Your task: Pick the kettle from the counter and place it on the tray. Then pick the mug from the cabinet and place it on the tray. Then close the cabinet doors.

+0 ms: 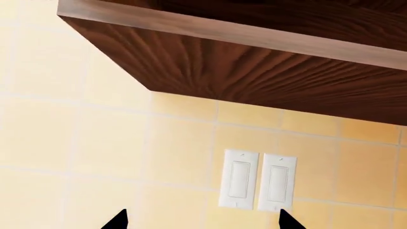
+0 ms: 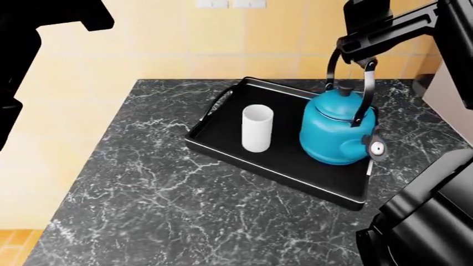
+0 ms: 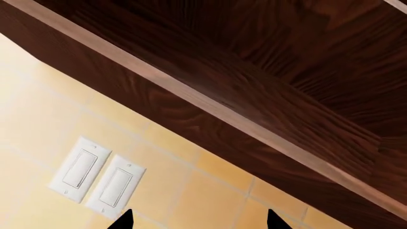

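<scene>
Evidently, both placements were complete: the kettle [image 2: 336,127] and the mug [image 2: 257,128] stood upright on the tray [image 2: 221,145], near each other but apart, and the tray sat on the counter [image 2: 148,199]. Only the cabinet doors were judged outstanding.

The left gripper [image 1: 202,220] and the right gripper [image 3: 198,220] each showed two dark fingertips set well apart with nothing between them, both aimed up at the underside of the cabinet [image 1: 267,71] above two wall switches [image 1: 258,181].

Risks noted: the doors themselves were not visible in any view, so a reach for them would be made partly blind; a misjudged approach could drive a fingertip into the cabinet's edge or slip off the door. The right arm [image 2: 384,27] hung directly above the kettle's handle in the head view, so a lowering or sweeping motion could tip the kettle.

The counter was dark veined marble, flat. The wall behind was yellow tile [image 2: 221,44].
</scene>
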You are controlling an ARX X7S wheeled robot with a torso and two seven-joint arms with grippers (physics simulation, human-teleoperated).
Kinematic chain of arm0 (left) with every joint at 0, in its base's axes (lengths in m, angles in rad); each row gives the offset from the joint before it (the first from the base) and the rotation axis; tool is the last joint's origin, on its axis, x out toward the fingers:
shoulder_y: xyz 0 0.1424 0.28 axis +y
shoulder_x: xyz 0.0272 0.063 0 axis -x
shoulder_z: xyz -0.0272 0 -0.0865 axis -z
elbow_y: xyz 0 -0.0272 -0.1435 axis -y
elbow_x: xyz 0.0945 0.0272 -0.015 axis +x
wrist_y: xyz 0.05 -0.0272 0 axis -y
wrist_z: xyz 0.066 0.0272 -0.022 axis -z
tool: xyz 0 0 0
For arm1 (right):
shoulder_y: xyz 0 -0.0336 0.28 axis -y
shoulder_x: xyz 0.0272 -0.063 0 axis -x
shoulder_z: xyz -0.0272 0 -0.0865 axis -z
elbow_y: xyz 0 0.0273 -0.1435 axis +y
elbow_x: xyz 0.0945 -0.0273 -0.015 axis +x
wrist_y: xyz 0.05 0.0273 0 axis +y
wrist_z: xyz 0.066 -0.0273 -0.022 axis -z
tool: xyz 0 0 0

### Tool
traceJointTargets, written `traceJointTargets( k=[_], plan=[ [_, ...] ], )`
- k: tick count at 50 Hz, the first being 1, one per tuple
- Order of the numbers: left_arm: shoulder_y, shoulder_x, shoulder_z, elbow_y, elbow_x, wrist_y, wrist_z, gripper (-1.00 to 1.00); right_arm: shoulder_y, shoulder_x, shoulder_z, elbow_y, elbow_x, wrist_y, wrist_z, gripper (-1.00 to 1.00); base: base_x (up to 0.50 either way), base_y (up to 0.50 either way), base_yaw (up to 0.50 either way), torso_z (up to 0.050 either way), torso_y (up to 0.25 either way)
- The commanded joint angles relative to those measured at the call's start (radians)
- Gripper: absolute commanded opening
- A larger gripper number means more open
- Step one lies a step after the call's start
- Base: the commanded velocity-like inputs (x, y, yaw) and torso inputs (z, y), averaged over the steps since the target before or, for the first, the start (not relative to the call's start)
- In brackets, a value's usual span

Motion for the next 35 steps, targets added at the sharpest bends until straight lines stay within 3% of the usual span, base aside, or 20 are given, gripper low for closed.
traceJointTargets(
  k=[1,35],
  plan=[
    [0.003,0.002,0.0,-0.005,0.005,0.001,0.003,1.0,-0.007,-0.001,0.007,-0.002,0.013,-0.006,0.011,1.0,0.0,0.18,0.0,0.0,0.0],
    [0.005,-0.002,-0.008,-0.011,0.003,0.003,0.007,1.0,0.0,0.0,-0.004,0.002,0.012,0.002,0.014,1.0,0.0,0.18,0.0,0.0,0.0]
  ],
)
